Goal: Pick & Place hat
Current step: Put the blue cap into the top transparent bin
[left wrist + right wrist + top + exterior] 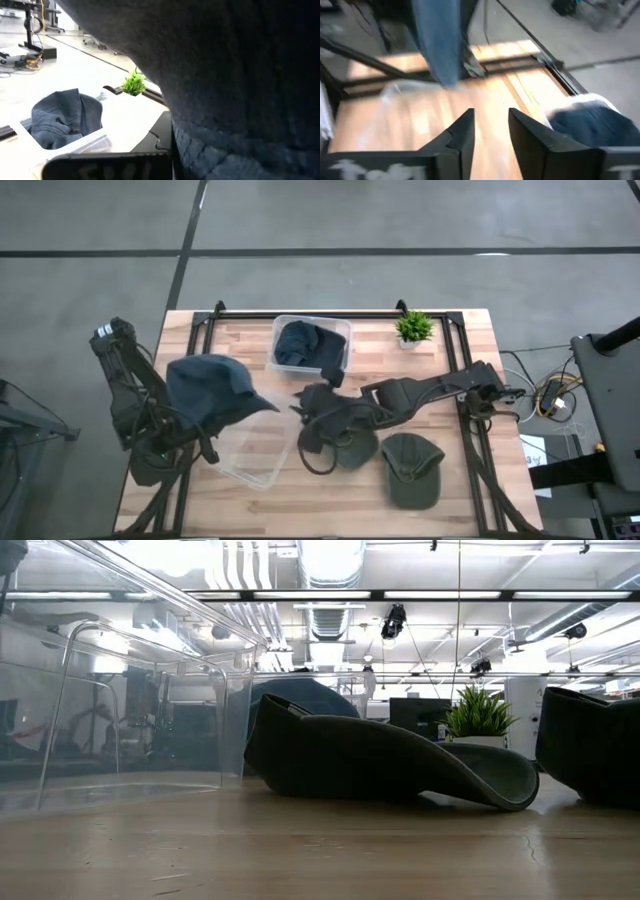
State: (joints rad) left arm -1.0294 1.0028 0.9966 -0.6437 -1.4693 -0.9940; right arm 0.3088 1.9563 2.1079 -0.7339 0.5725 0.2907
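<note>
A blue denim hat point(210, 388) is held in the air by my left gripper, over the near-left clear container point(250, 465). It fills the right half of the left wrist view point(235, 85), and a finger shows at the bottom. My right gripper point(490, 125) is open at the table's middle point(303, 406), above the wood, pointing toward the table's left with nothing between its fingers. A dark green hat point(350, 445) lies just to the near side of it on its brim point(390, 765). A second green cap point(412, 470) lies near the near-right edge. My left gripper holds the blue denim hat, but the part held cannot be told. The hat is lifted clear of the table and is held up over the gripper's fingers.
A clear bin point(345, 330) at the far edge holds a dark blue hat point(308, 345). A small potted plant point(413, 328) stands at the far right. A black frame point(465, 410) borders the table. Bare wood shows between the container and the green hats.
</note>
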